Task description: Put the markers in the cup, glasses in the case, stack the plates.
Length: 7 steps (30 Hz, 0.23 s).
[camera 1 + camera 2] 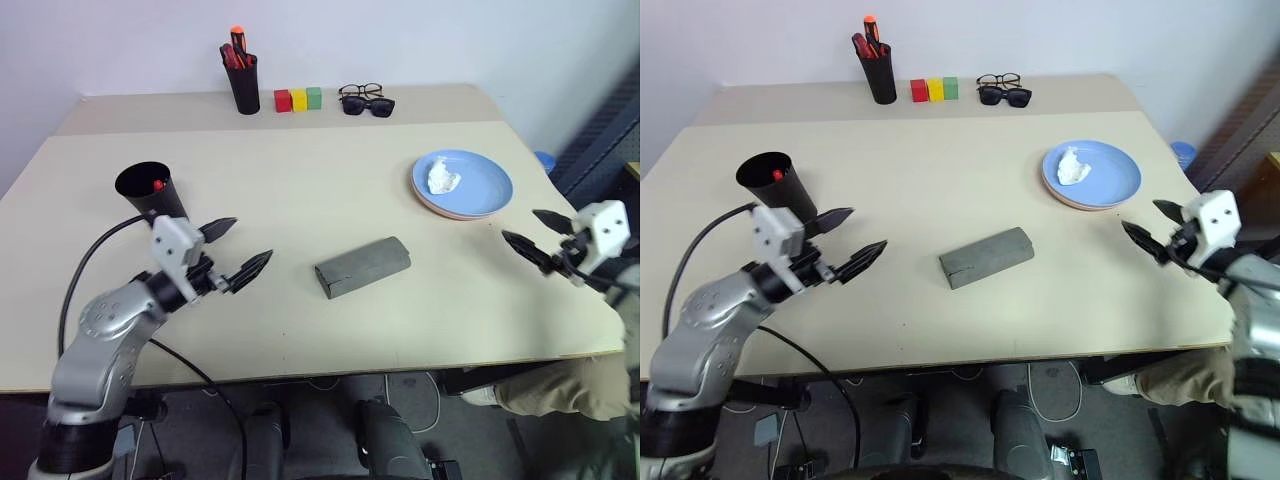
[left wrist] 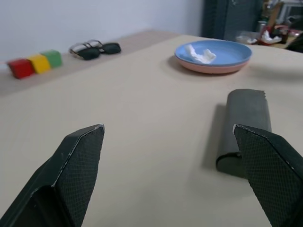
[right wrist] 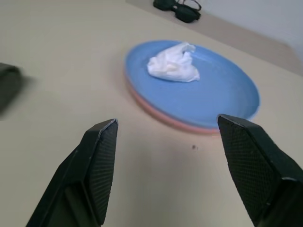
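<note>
Lying closed near the middle of the table (image 1: 300, 200), the grey case (image 1: 362, 266) sits at a slant, with nothing touching it. To its left stands the black cup (image 1: 152, 190), and a red marker (image 1: 158, 185) shows inside its mouth. To the case's right and farther back, the blue plate (image 1: 463, 181) is stacked on the pink plate (image 1: 450, 212), whose rim peeks out along the near edge; a crumpled white tissue (image 1: 441, 178) lies on the blue one. The wire glasses (image 1: 360, 90) rest at the back of the table, touching the dark sunglasses (image 1: 368, 104) just in front of them. Beside these sit three small blocks (image 1: 298, 99), red, yellow and green, then a black pen holder (image 1: 243, 84) full of red and orange-tipped pens. The left gripper (image 1: 240, 250) hovers just beside the cup, fingers spread wide and empty, pointing toward the case. The right gripper (image 1: 537, 238) hangs near the table's right edge, short of the plates, its fingers parted and holding nothing.
</note>
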### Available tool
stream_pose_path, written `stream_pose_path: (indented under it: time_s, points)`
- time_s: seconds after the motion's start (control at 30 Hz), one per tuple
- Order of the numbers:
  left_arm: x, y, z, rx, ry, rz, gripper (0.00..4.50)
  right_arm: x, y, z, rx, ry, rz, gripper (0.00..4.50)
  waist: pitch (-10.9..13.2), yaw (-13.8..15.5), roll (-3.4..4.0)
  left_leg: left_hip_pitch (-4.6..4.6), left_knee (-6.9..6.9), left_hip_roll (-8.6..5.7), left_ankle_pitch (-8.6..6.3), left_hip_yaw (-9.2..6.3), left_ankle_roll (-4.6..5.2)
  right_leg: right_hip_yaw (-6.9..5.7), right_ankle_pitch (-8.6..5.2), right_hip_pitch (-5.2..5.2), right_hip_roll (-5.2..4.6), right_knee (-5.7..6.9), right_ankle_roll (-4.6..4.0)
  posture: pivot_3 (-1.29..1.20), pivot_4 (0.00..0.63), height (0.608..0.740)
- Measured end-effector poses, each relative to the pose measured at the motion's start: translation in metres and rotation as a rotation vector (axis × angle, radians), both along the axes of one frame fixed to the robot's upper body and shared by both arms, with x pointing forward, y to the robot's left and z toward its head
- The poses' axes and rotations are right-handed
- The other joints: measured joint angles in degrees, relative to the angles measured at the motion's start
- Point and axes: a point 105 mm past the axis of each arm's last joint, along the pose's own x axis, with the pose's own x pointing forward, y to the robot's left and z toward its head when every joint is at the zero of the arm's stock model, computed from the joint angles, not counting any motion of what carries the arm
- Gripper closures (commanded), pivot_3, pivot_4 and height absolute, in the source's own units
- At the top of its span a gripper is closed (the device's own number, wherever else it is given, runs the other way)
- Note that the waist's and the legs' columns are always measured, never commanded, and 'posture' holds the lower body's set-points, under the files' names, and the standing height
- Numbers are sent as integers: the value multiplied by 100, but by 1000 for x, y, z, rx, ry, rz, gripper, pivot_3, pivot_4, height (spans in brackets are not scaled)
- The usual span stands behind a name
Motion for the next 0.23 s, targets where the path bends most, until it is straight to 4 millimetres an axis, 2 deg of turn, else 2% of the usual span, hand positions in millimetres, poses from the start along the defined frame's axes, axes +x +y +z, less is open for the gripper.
stream_pose_path:
  time_s: [0.1, 0.23]
  points:
    - [-7, 9, -2, -4, 17, 2, 0, -21, 2, 8, 29, 0, 13, 1115, -1, 0, -2, -2, 3, 1, -11, 2, -18, -1, 1, 1, -6, -15, -2, 0, 150, 740]
    - [-10, 13, 0, -27, 18, -4, 0, -31, 4, 13, 43, 6, 10, 1115, -8, -14, 10, -29, -6, 7, -12, 14, -19, -8, 13, 4, -15, -89, -18, 0, 150, 740]
